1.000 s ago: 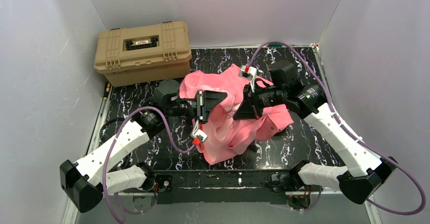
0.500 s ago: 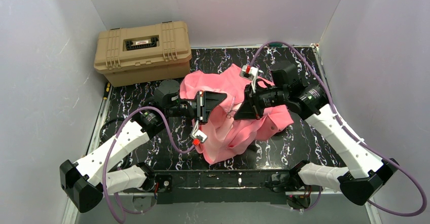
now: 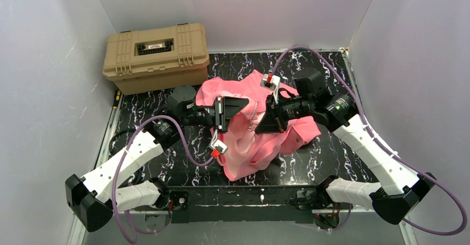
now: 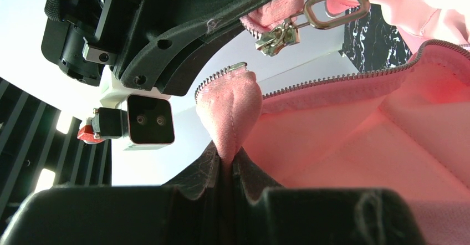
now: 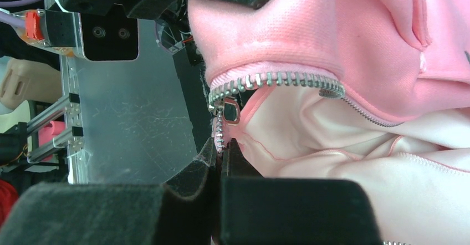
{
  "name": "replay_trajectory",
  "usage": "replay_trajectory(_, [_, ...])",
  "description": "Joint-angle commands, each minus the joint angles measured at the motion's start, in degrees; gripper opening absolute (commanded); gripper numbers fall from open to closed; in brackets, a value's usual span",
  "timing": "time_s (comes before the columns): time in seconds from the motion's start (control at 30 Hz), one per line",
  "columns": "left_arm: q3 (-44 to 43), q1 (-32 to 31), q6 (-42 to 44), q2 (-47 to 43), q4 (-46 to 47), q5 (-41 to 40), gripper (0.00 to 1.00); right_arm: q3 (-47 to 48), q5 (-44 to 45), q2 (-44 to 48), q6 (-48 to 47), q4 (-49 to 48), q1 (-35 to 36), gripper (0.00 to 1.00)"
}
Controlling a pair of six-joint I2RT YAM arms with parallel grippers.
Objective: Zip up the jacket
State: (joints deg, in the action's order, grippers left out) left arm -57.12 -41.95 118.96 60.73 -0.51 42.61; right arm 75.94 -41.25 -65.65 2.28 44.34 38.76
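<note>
The jacket (image 3: 260, 139) lies bunched at the centre of the top view on the tabletop (image 3: 332, 151), below and to the right of the tan case (image 3: 157, 56). My left pincer (image 4: 227, 164) is clamped on the fabric at the end of one zipper edge, so the metal tip (image 4: 235, 66) stands free above the grip. My right pincer (image 5: 221, 156) is pinched together on the other zipper tape just beneath the slider (image 5: 226, 111), which steadies it. The two ends face each other, close but apart. I judge this is set up for feeding the tip into the slider.
</note>
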Motion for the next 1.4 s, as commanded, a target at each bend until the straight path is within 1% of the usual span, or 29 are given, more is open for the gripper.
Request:
replay_trajectory(0.0, [-1.6, 0.1, 3.0, -1.3, 0.9, 1.4, 0.0, 1.7, -0.1, 0.6, -0.8, 0.4, 0.3, 0.01])
replay_trajectory(0.4, [-0.9, 0.0, 5.6, -1.9, -1.2, 2.4, 0.0, 2.7, 0.8, 0.7, -1.1, 0.9, 0.3, 0.01])
replay_trajectory(1.37, [-0.4, 0.0, 6.6, -2.2, -2.0, 1.8, 0.0, 3.9, 0.6, -0.5, -0.6, -1.0, 0.3, 0.01])
